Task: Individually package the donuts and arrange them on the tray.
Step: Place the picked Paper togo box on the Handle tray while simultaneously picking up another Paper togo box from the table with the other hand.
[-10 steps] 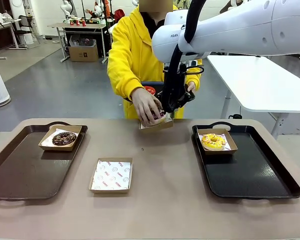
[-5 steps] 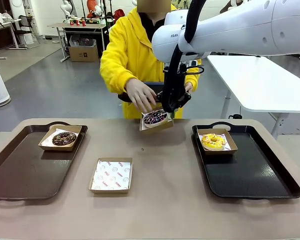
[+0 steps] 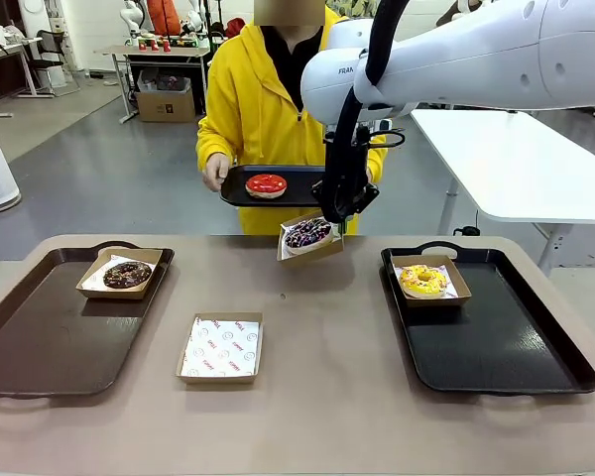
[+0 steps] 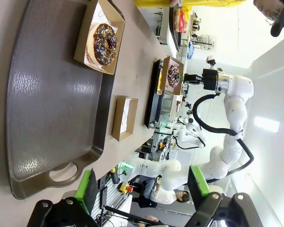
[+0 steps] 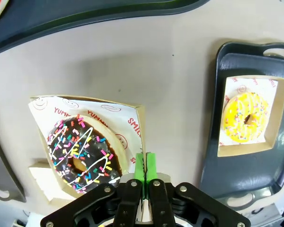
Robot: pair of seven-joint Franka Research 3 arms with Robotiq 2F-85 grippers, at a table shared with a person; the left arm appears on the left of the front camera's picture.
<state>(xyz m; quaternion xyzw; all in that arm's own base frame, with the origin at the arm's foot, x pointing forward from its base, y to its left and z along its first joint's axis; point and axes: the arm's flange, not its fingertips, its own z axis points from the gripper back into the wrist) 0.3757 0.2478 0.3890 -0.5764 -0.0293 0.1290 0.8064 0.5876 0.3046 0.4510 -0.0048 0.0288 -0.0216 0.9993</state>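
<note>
Right gripper (image 5: 145,166) is pinching paper-lined brown cardboard box (image 3: 315,253) with sprinkled chocolate donut (image 3: 308,233) above counter's (image 3: 317,337) far edge; left gripper (image 4: 143,185) is hanging spread.

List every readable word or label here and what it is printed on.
"FRAN": on the right arm, rest hidden by a cable.
"YUMM", "SMIL": red, cut off, on the paper liner of the held box with the sprinkled donut.
Red print in the empty box: too small to read.
</note>
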